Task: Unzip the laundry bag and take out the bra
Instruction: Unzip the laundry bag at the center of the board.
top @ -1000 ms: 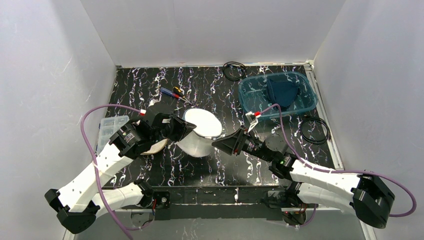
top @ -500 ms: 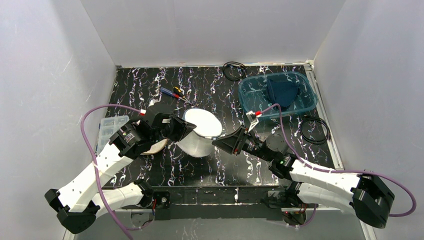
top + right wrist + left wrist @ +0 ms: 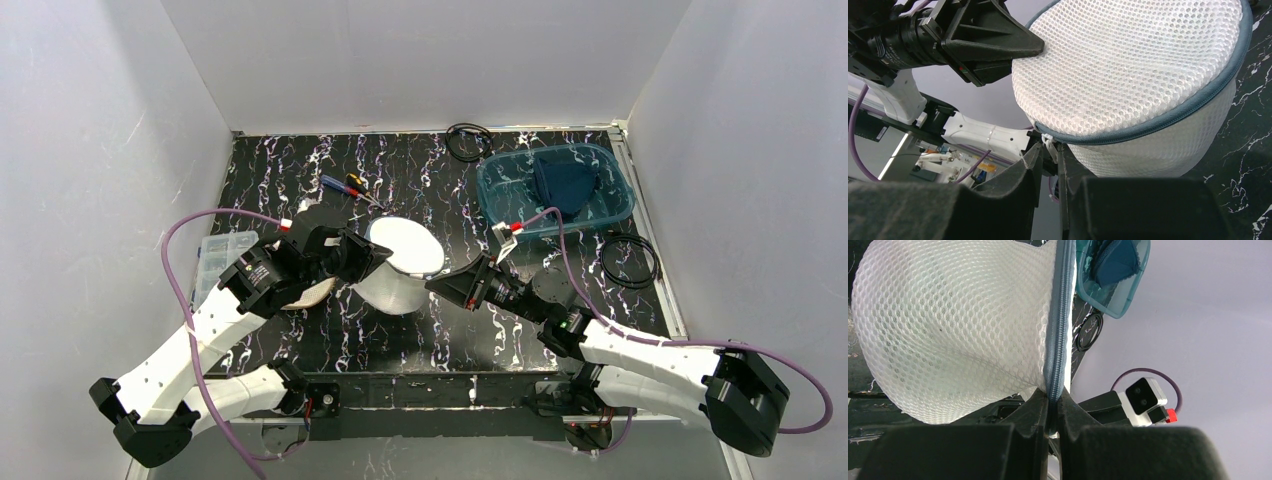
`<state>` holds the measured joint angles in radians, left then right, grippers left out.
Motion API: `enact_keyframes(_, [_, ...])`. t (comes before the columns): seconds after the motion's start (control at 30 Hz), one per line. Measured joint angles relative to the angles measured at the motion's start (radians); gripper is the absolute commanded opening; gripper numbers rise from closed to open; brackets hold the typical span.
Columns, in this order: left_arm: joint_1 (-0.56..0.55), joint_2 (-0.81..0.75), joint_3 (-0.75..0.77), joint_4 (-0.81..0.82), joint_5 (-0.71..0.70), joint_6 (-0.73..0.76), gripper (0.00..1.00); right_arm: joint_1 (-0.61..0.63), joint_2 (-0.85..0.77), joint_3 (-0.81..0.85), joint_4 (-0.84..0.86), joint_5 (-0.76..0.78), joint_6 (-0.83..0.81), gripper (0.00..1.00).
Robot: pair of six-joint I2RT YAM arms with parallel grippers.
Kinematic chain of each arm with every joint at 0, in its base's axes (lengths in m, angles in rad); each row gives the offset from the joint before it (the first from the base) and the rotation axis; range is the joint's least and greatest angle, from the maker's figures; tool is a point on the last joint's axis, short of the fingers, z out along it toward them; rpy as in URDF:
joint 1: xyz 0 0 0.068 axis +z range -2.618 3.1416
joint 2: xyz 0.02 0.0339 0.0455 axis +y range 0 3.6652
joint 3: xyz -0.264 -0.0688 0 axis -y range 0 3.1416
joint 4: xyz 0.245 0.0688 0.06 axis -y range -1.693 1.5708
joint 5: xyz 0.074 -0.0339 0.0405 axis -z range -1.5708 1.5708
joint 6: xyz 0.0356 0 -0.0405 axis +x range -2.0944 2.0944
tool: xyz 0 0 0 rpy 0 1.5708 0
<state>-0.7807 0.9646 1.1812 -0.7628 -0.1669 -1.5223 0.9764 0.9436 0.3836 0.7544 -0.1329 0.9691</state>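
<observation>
As the zip needed an anchored edge, the white domed mesh laundry bag (image 3: 400,268) was held mid-table between both arms | left gripper (image 3: 1052,402) was clamped on the grey-blue zip seam (image 3: 1059,315) | right gripper (image 3: 1049,152) was closed on the small white zip pull (image 3: 1049,141) at the bag's rim | bra was not seen, judged inside.

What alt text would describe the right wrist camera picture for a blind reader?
The right gripper pinches the small white zipper pull of a round white mesh laundry bag, ringed by a grey-blue zipper. The left gripper holds the bag's far side.
</observation>
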Motion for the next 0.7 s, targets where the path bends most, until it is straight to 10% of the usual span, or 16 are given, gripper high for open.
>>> enact_keyframes(0.3, [0.000,0.000,0.000,0.006,0.006,0.000,0.00,0.000,-0.013,0.000,-0.023,0.000,-0.006,0.01])
enact_keyframes(0.7, [0.000,-0.005,-0.027,0.032,0.023,0.011,0.00,0.001,-0.097,0.051,-0.235,0.057,-0.103,0.01])
